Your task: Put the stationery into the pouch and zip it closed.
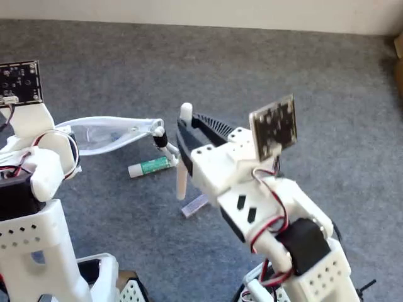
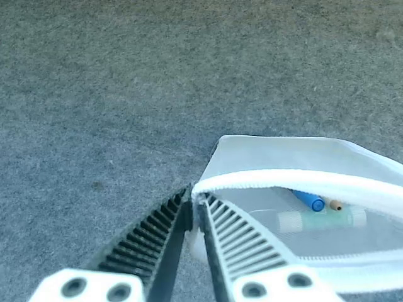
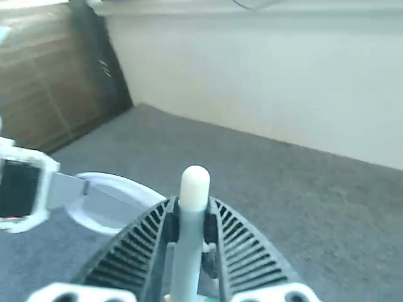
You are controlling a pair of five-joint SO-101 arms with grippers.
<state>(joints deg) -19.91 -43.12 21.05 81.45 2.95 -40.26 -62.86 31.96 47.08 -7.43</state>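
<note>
Left fingers clenched on the zip rim of the clear plastic pouch, holding it up over the grey carpeted bench with the mouth gaping, so there's a target to feed into. Blue pen is inside. Right fingers grasping a white stick-shaped pen, upright, near the mouth: insertion looks next. Green-and-white glue stick and small pale block lie on the bench, not loaded; zip open
</note>
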